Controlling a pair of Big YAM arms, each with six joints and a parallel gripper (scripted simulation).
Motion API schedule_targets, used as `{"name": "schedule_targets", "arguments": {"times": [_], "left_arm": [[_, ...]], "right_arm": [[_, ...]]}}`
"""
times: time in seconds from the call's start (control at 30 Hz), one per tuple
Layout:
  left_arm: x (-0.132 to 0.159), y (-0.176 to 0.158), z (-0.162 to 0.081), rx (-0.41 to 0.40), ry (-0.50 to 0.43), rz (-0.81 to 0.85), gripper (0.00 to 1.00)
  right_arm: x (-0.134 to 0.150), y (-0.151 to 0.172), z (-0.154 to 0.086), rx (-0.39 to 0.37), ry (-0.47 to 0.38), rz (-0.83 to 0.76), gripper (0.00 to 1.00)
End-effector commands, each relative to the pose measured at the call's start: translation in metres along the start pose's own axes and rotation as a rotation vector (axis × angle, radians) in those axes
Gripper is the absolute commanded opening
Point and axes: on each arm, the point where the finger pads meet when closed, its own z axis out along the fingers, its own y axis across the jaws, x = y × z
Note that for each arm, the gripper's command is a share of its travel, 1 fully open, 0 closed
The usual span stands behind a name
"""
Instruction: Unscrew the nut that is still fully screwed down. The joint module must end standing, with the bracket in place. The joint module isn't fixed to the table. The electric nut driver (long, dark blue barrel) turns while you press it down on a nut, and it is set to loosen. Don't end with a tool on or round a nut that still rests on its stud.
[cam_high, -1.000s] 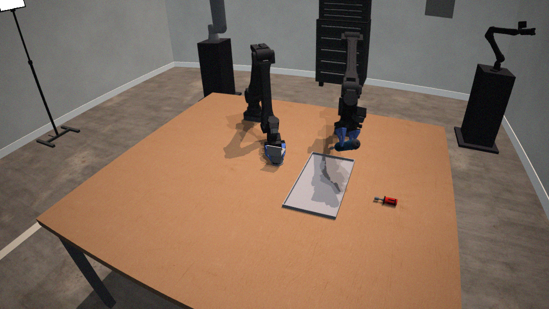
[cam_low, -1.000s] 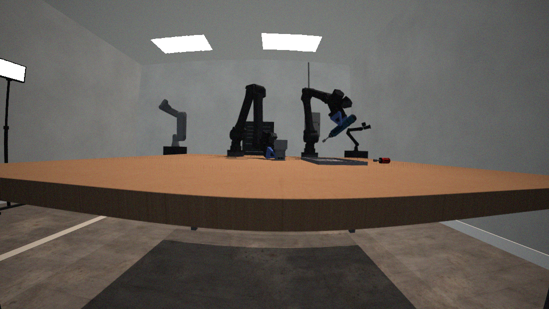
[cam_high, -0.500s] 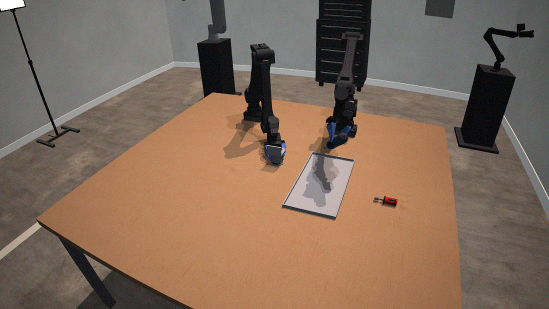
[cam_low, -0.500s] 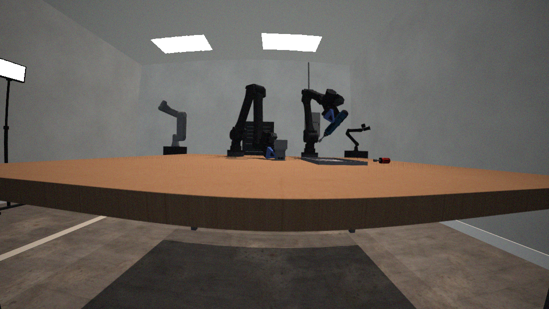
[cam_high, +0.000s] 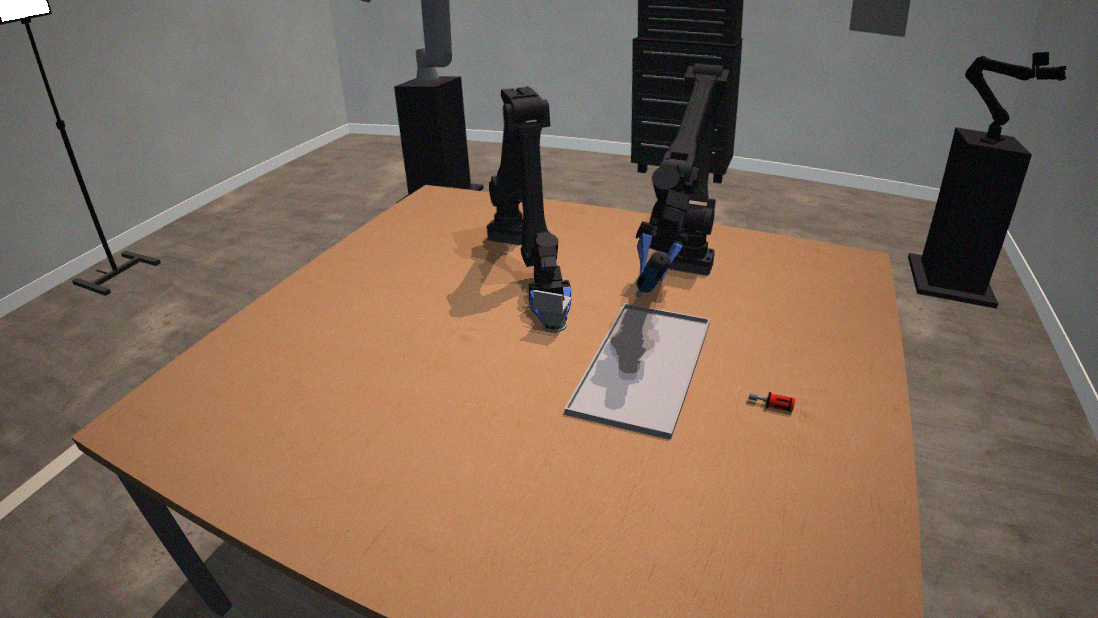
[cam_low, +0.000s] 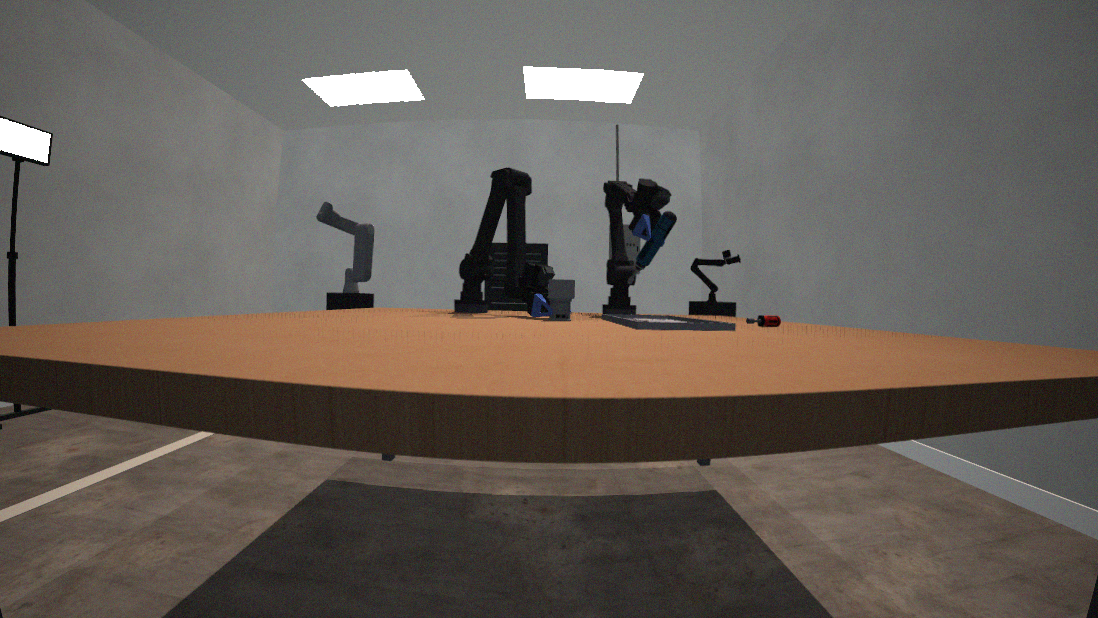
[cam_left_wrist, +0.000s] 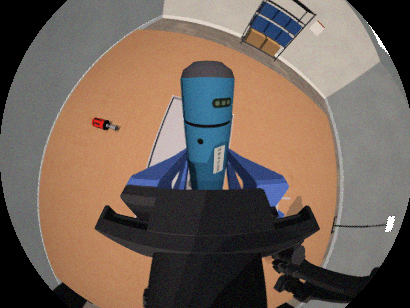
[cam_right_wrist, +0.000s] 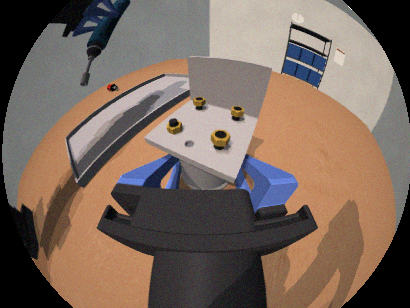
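Observation:
My right gripper (cam_high: 550, 310) is shut on the grey joint module (cam_high: 549, 305), which stands on the table. In the right wrist view the module (cam_right_wrist: 212, 175) carries its bracket plate (cam_right_wrist: 208, 138), with nuts on top. Three nuts are gold and stand tall (cam_right_wrist: 220, 138). One nut (cam_right_wrist: 175, 128) looks darker and lower. My left gripper (cam_high: 658, 257) is shut on the dark blue nut driver (cam_high: 653, 272) and holds it in the air, tilted, behind the tray. The driver also shows in the left wrist view (cam_left_wrist: 206, 129) and the exterior view (cam_low: 655, 239).
A flat grey tray (cam_high: 637, 370) lies right of the module. A small red screwdriver (cam_high: 776, 401) lies on the table beyond the tray's right side. Both arm bases stand at the table's far edge.

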Motion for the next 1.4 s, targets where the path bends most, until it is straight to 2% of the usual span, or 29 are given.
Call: {"name": "schedule_targets", "arguments": {"times": [0.0,0.37,0.4,0.5,0.53,0.9,0.93,0.97,1.07,1.1,1.37], "left_arm": [[-0.014,-0.017,-0.01,0.046,-0.073,0.043,0.42],[-0.006,-0.055,-0.025,0.143,-0.157,0.143,0.42],[-0.03,-0.065,-0.032,0.156,-0.198,0.141,0.42],[-0.034,-0.065,-0.033,0.156,-0.204,0.139,0.42],[-0.005,-0.059,-0.027,0.152,-0.166,0.152,0.42],[0.007,-0.097,-0.049,0.259,-0.264,0.251,0.42],[0.005,-0.098,-0.05,0.26,-0.267,0.251,0.42],[-0.018,-0.108,-0.058,0.273,-0.307,0.247,0.42],[-0.021,-0.109,-0.059,0.274,-0.313,0.246,0.42],[0.008,-0.1,-0.051,0.268,-0.273,0.259,0.42],[0.018,-0.124,-0.071,0.345,-0.347,0.323,0.42]], "right_arm": [[0.017,-0.001,0.0,0.003,0.04,-0.016,0.59],[0.017,-0.001,0.0,0.003,0.04,-0.016,0.59],[0.017,-0.001,0.0,0.003,0.04,-0.016,0.59],[0.017,-0.001,0.0,0.003,0.04,-0.016,0.59],[0.017,-0.001,0.0,0.003,0.04,-0.016,0.59],[0.017,-0.001,0.0,0.003,0.04,-0.016,0.59],[0.017,-0.001,0.0,0.003,0.04,-0.016,0.59],[0.017,-0.001,0.0,0.003,0.04,-0.016,0.59],[0.017,-0.001,0.0,0.003,0.04,-0.016,0.59],[0.017,-0.001,0.0,0.003,0.04,-0.016,0.59],[0.017,-0.001,0.0,0.003,0.04,-0.016,0.59]]}}
